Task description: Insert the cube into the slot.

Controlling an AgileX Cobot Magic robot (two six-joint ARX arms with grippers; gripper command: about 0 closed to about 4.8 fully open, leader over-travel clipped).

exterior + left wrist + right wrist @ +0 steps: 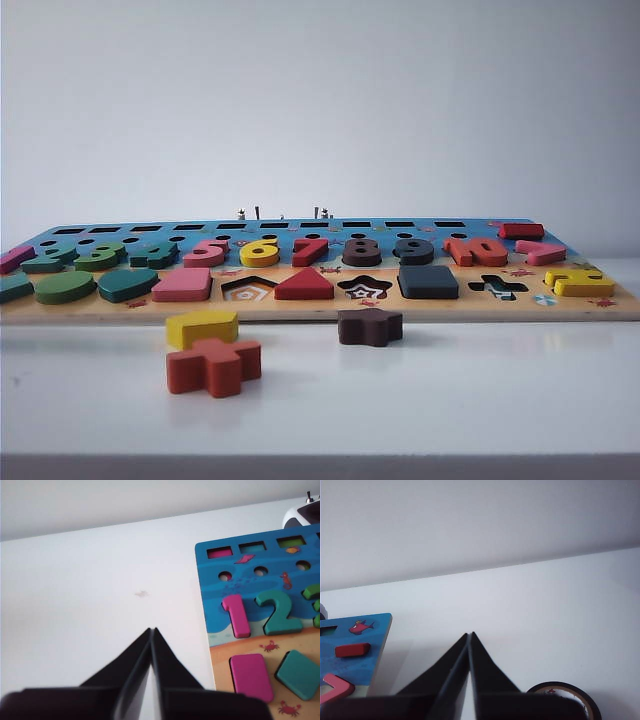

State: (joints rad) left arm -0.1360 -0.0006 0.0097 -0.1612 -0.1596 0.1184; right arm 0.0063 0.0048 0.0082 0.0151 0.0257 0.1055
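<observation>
Landmark: the wooden puzzle board (320,300) on the white table (400,400).

Left pincer (151,630): fingertips pressed together, holding nothing, hanging over bare table just off the board's left edge (205,630). The cube is not in its wrist view; only the pink numeral 1 (236,615), green 2 (280,612), a pink rectangle piece (250,676) and a teal piece (300,674) sit on that end of the board.

Exterior view: no pincer visible. Off the board's near edge lie the yellow pentagon piece (202,327), the orange-red cross piece (213,365) in front of it, touching or just apart, and the dark brown star piece (369,326) further right. The cube (428,281) lies on the board's front row, right of the star-shaped recess (365,288) and left of the cross-shaped recess (497,287). It appears seated over the slot; no checkerboard floor shows.

Right pincer (470,635): shut tip to tip, empty, over bare table off the board's right end (375,650). Only this view shows a roll of black tape (565,697) on the table near the pincer. The cube is out of its sight.
</observation>
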